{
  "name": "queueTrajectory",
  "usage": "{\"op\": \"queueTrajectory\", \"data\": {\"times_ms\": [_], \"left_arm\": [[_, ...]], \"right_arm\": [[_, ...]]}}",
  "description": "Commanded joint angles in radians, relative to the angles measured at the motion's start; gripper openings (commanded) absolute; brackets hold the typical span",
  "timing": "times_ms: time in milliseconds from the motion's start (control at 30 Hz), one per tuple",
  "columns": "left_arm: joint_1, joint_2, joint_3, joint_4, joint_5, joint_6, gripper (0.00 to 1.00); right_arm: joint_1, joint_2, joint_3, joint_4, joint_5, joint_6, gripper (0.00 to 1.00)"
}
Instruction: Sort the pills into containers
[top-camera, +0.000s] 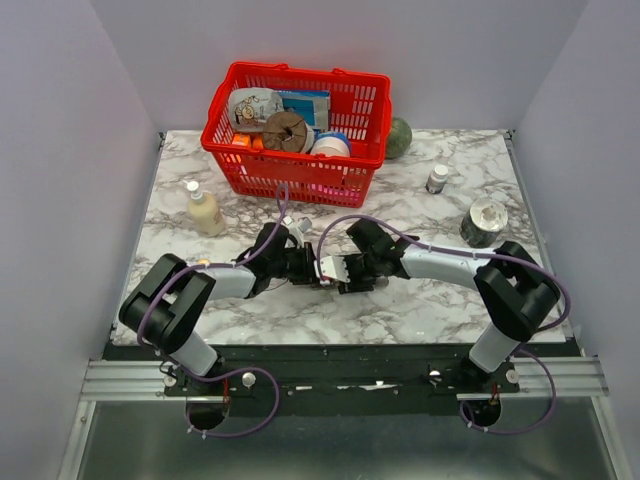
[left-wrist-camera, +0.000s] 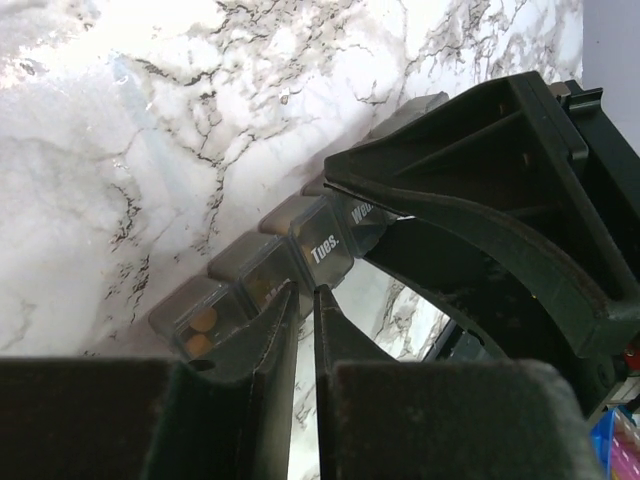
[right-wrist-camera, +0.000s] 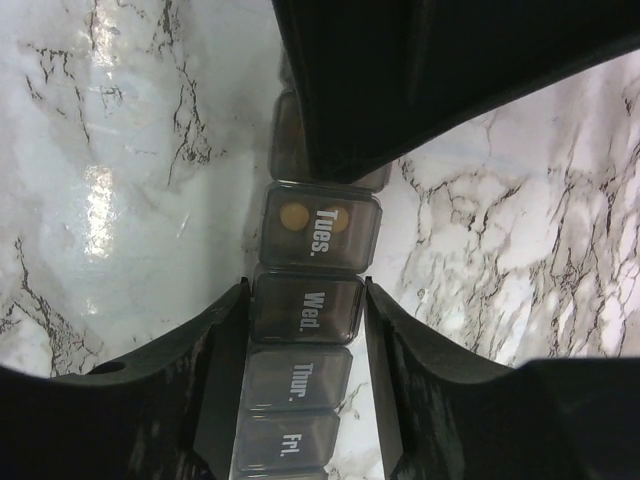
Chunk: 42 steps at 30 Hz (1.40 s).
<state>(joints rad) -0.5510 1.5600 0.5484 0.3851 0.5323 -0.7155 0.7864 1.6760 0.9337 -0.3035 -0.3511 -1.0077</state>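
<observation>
Lying between the grippers, long axis 12-to-6 in the right wrist view, the pill strip (right-wrist-camera: 305, 305) is clamped across Wed. by the right gripper (right-wrist-camera: 305, 292). The left gripper (left-wrist-camera: 305, 292), nearly closed, meets it from 12 o'clock; whether it grips is unclear.

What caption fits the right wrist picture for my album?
Right gripper grips the pill organizer at Wed.; two orange pills show inside Tues.

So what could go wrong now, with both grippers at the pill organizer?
The left gripper sits by the Tues. lid; if it springs open, the two pills inside may jump out. The right gripper holds the pill organizer only at Wed., so it may twist or slip.
</observation>
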Motion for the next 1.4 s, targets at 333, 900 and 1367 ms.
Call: {"op": "queueTrajectory", "data": {"times_ms": [333,900,1367], "left_arm": [[0.002,0.032,-0.019,-0.008,-0.025,-0.007,0.11],[0.002,0.040,-0.041,-0.103,-0.101,0.005,0.04],[0.002,0.066,-0.056,-0.123,-0.095,0.016,0.03]], "right_arm": [[0.007,0.034,0.085,-0.043,-0.011,0.086,0.48],[-0.022,0.123,0.228,-0.227,-0.077,0.215,0.47],[-0.068,0.165,0.278,-0.296,-0.137,0.250,0.53]]}}
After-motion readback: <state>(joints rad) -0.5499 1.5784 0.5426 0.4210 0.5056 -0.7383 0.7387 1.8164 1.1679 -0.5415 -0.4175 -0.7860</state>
